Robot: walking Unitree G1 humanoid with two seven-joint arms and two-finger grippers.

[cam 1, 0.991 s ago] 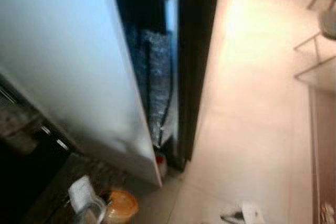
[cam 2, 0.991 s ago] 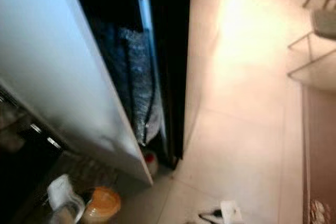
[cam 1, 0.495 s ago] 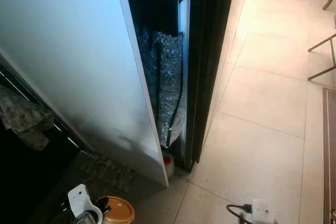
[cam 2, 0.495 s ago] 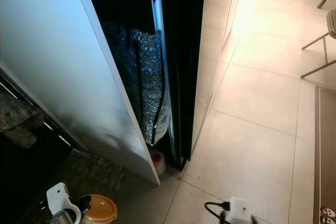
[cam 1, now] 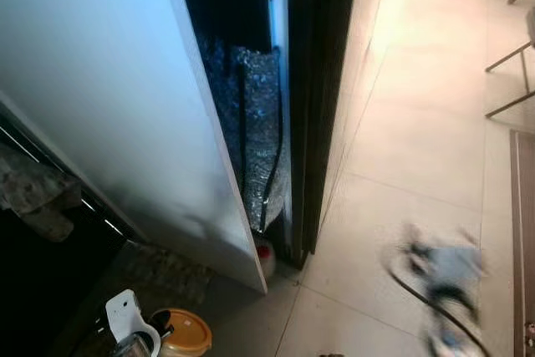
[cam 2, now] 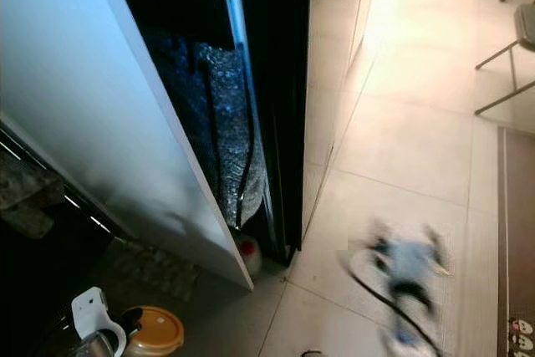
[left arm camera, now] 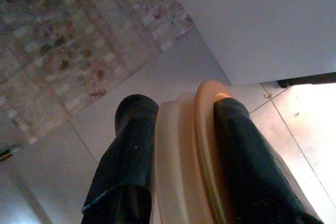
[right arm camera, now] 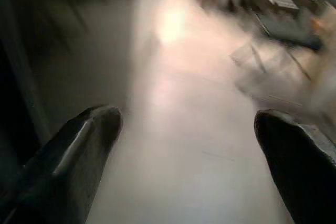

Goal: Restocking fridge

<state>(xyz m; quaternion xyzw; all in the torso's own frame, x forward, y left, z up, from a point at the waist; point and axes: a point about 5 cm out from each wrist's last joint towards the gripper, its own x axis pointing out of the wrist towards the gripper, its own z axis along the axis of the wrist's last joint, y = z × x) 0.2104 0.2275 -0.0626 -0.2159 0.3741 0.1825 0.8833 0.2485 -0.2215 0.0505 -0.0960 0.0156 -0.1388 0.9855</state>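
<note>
At the near edge of the head views, low on the robot's left, the left end effector [left arm camera: 181, 166] pinches a cream container with an orange lid [cam 1: 185, 332], its 2 black fingers [left arm camera: 128, 161] pressed against opposite sides of it above the tiled floor [cam 1: 401, 156]. A white piece of the wrist [cam 1: 123, 311] sits just beside the lid. The right end effector [right arm camera: 189, 150] hangs over pale floor with its 2 fingers spread wide and nothing between them; in the head views it appears as a blurred grey shape [cam 2: 405, 269] with a dark cable on the robot's right. Beyond the container, a patterned mat [cam 1: 167, 269] lies by the foot of the white fridge door [cam 1: 109, 106], which stands open. Behind the door's edge a crinkled silvery sheet [cam 1: 259, 140] stands upright in the dark gap, with a small red-capped bottle [cam 1: 264, 255] at its base. Farther off, thin chair legs [cam 2: 501, 81] stand on the bright tiles.
</note>
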